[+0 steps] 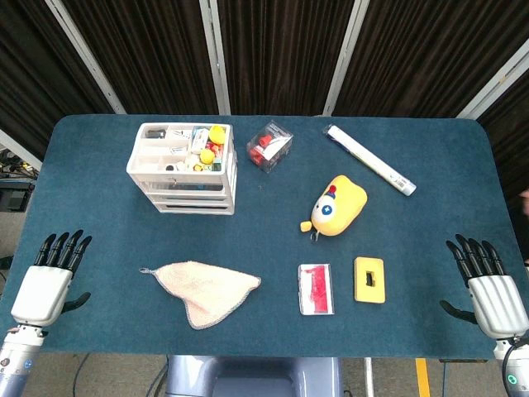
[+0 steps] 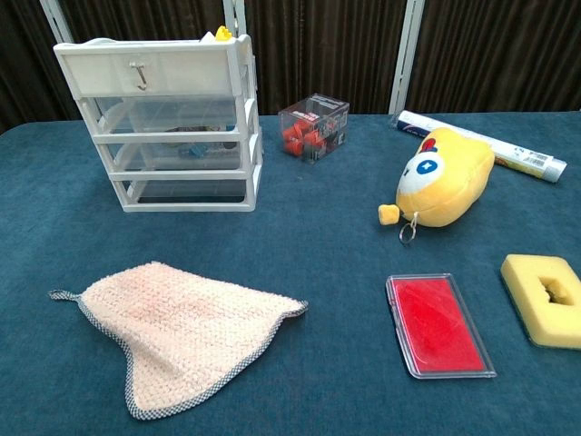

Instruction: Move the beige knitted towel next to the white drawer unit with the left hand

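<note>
Two hands are seen at the near corners of the blue surface (image 1: 99, 215): the left hand (image 1: 48, 279) at the near left corner and the right hand (image 1: 489, 289) at the near right corner, both shown in the head view only. Nothing is held by either; the fingers (image 1: 64, 246) of each are stretched out and released, pointing toward the far edge.

Along the near edge, left of centre, the beige knitted towel (image 1: 207, 289) (image 2: 177, 327) is spread flat in a rough triangle, trimmed with a grey checked border, a small loop showing at its left tip. It is well apart from both hands. To its right a red pad in a clear case (image 1: 316, 289) (image 2: 438, 324) is laid, and just beside that a yellow foam block (image 1: 369, 279) (image 2: 546, 298) with a hole in its middle.

Further in, right of centre, a yellow plush toy (image 1: 335, 206) (image 2: 442, 178) is lying on its side.

Toward the far left, the white drawer unit (image 1: 183, 168) (image 2: 168, 123) is placed upright, its open top filled with small items; it is well apart from the towel. Beside it, to the right, a clear box of red pieces (image 1: 269, 146) (image 2: 313, 127) is found, and near the far right corner a long white tube (image 1: 369, 160) (image 2: 490, 145) is laid slantwise
</note>
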Available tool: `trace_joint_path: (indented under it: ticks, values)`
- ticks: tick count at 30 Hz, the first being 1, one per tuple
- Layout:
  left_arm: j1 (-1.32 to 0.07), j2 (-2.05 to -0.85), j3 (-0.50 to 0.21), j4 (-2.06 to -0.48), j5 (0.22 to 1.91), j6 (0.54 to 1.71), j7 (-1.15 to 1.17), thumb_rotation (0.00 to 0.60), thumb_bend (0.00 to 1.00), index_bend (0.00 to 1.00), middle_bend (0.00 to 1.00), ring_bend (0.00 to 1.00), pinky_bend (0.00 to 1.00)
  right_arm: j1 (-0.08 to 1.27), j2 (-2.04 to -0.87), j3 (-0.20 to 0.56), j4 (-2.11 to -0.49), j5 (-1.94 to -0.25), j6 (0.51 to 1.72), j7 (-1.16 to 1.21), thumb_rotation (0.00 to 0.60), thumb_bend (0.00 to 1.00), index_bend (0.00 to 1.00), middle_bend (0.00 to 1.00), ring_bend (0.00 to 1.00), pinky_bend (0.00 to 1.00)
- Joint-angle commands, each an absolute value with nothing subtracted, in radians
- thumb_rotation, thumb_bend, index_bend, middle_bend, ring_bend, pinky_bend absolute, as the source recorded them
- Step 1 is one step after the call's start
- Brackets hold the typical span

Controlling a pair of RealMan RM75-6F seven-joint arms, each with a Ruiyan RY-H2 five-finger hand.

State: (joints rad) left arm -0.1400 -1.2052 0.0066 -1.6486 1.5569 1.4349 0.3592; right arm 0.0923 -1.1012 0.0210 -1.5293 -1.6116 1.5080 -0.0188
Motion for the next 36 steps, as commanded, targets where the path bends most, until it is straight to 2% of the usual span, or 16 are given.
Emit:
trace_joint_path:
  ticks: [1,20,26,30,36]
  values:
    - [-0.140,-1.205,0.007,-1.649,1.557,1.435,0.359,0.600,0.06,0.00,0.00,0.00,0.00,0.092,-1.101,0.021,-1.529,-1.612,1.508,-0.019,0.600,0.01,0.00,0.00,0.00,0.00]
    - [-0.146,-1.200,0.016,-1.663,1.551,1.409,0.358,0.600,0.07,0.00,0.00,0.00,0.00,0.094,-1.103,0.023,-1.534,-1.607,1.502,-0.021,0.600,0.01,0.00,0.00,0.00,0.00]
    - [-0.189,-1.198,0.009,-1.692,1.549,1.344,0.373,0.600,0.13,0.00,0.00,0.00,0.01,0.093,-1.103,0.023,-1.535,-1.601,1.499,-0.020,0.600,0.01,0.00,0.00,0.00,0.00]
    - [-0.242,-1.217,-0.012,-1.719,1.549,1.282,0.420,0.600,0.17,0.00,0.00,0.00,0.12,0.092,-1.100,0.023,-1.536,-1.602,1.503,-0.014,0.600,0.01,0.00,0.00,0.00,0.00]
    - [-0.312,-1.287,-0.034,-1.762,1.488,1.172,0.516,0.600,0.17,0.09,0.06,0.04,0.15,0.091,-1.100,0.022,-1.537,-1.603,1.503,-0.016,0.600,0.01,0.00,0.00,0.00,0.00]
